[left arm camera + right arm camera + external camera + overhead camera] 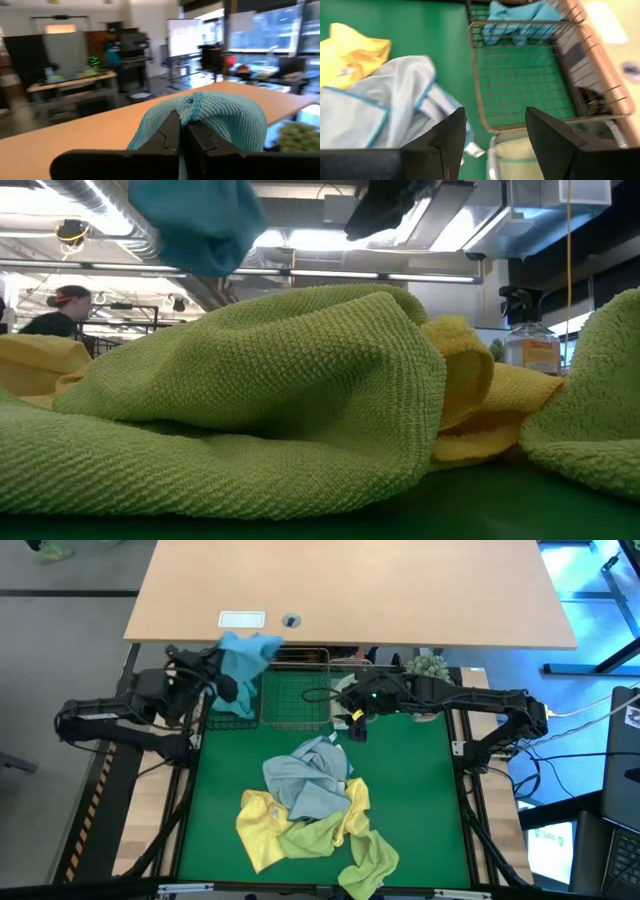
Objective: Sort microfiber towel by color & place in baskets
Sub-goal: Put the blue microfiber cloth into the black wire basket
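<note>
My left gripper is raised over the table's far left and is shut on a teal-blue towel. The towel also shows high in the low view. My right gripper hangs open above the near rim of a wire basket, touching nothing. A pile lies mid-table: a blue-grey towel on top, with a yellow towel and a green towel under it. My left gripper pinches a bunched fold of the teal-blue towel between its two fingers. The cloth humps over the fingertips and falls down both sides. How many layers it has cannot be told. The towel hangs slack below the gripper, lifted clear of the table.
The wire basket shows only green mat through its mesh. A second basket beside it holds something pale. A small potted plant stands at the far right. A wooden tabletop lies beyond the far edge. A person is in the room behind.
</note>
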Tool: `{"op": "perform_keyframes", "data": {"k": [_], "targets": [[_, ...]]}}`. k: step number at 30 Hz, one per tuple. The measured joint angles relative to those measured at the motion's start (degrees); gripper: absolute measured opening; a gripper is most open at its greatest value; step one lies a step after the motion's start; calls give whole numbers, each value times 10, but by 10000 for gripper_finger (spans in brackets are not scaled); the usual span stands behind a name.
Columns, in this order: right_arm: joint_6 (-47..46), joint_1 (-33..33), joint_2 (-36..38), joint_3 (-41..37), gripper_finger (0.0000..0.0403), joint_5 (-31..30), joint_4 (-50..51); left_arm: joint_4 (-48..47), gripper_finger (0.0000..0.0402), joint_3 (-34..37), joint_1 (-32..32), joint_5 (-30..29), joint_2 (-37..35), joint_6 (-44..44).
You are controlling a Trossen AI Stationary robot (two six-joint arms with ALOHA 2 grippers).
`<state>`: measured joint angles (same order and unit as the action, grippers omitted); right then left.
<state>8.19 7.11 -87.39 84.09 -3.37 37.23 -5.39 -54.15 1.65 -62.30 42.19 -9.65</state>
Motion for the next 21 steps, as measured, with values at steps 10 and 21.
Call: {"op": "perform_keyframes", "data": {"k": [10, 21], "targets": [[-22, 0, 0, 0, 205, 107, 21, -280, 0, 0, 13, -70, -14, 170], [-27, 0, 0, 0, 205, 153, 21, -550, 0, 3, 79, 9, 14, 449]]}}
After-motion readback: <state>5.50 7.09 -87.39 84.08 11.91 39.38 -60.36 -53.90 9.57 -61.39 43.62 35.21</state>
